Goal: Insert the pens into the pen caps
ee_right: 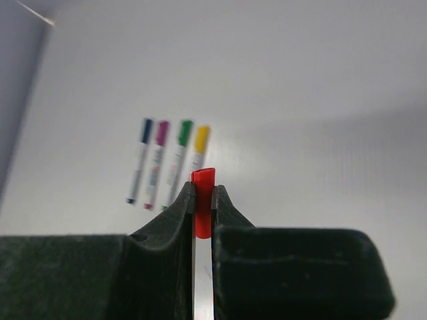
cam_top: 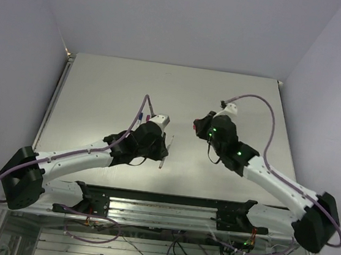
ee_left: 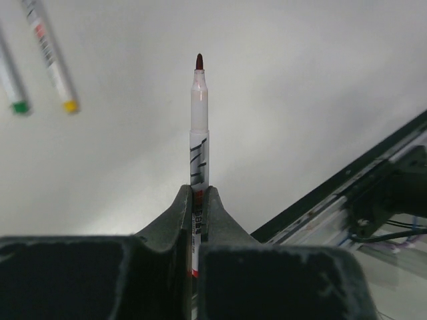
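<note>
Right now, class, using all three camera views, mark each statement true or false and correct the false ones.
1. The left end effector grips an uncapped pen, tip pointing away from the wrist. True.
2. The right end effector holds a yellow cap. False: it is clamped on a red cap.
3. On the table lie four capped pens side by side, with dark blue, magenta, green and yellow caps. True.
4. The red cap already sits on the uncapped pen. False: the two are apart, each in its own end effector.
</note>
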